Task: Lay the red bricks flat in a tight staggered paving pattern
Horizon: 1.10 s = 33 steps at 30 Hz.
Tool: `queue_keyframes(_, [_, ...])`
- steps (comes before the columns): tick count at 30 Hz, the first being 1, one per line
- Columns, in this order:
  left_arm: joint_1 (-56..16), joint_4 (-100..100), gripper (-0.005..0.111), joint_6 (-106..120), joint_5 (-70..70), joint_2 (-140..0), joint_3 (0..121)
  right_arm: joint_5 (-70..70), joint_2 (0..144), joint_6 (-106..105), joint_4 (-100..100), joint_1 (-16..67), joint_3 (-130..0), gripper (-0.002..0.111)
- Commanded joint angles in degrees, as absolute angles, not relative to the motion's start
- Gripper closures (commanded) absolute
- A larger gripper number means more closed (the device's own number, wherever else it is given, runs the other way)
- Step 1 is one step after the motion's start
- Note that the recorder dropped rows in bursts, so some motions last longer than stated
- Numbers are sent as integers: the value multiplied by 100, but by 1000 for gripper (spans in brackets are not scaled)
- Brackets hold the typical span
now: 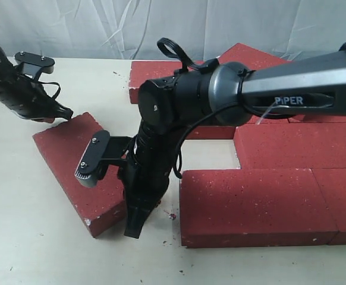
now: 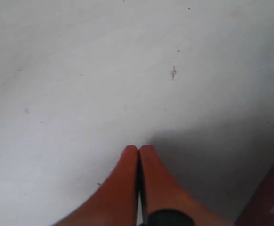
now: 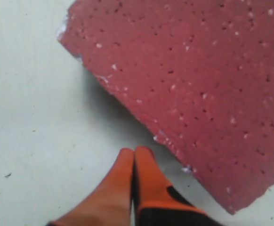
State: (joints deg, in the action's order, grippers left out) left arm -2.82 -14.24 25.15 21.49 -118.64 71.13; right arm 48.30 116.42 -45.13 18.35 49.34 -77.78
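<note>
My right end effector (image 1: pixel 136 225), pinched closed, stands tip-down just right of the loose red brick (image 1: pixel 72 160), which lies skewed on the table (image 1: pixel 30 237) left of the laid bricks (image 1: pixel 256 202), long axis far-left to near-right, while the left end effector (image 1: pixel 63 113), also closed, hovers by its far corner.

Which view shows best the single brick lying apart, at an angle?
Exterior view: the angled brick shows nearly whole. Right wrist view shows only part of its top; left wrist view, a red sliver at most.
</note>
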Motion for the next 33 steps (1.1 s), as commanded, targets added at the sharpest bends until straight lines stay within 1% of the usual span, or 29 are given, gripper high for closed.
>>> queue_keyframes(1, [-297, -1559, 107, 2700, 2389, -11879, 7142, 4628, 11648, -4536, 1818, 4934, -7812, 109])
queue_keyframes(3, [-297, -1556, 107, 2818, 2538, -11866, 7142, 4432, 11648, -4536, 1745, 4934, -7812, 109])
queue_keyframes(6, [-297, -1561, 107, 2948, 3441, -11866, 7375, 4004, 11648, -4470, 1564, 4910, -7812, 109])
queue_keyframes(9, [-297, -1551, 107, 2948, 4115, -11843, 7539, 3936, 11648, -4394, 1373, 4910, -7812, 109])
queue_keyframes(12, [-284, -1430, 107, 2948, 4795, -11567, 7541, 3913, 11559, -3060, 283, 4860, -7863, 109])
queue_keyframes(15, [-284, -1184, 107, 2948, 5149, -11369, 7310, 3719, 11406, -2212, -441, 4724, -7863, 109])
queue_keyframes(18, [-152, -1165, 107, 2948, 5173, -11214, 7040, 3565, 11391, -1787, -937, 4450, -7863, 109])
queue_keyframes(21, [200, -1142, 107, 3040, 5357, -11156, 6727, 3646, 11381, -1787, -885, 4171, -7863, 109])
queue_keyframes(27, [764, -1360, 107, 3061, 5155, -11046, 6597, 4273, 11278, -1787, -886, 4113, -7863, 109])
queue_keyframes(30, [915, -1866, 107, 3525, 4748, -10934, 6534, 4350, 11252, -1787, -917, 4061, -7863, 109])
queue_keyframes(33, [915, -2688, 107, 3963, 3986, -10959, 6512, 3938, 11383, -1787, -828, 3972, -7850, 109])
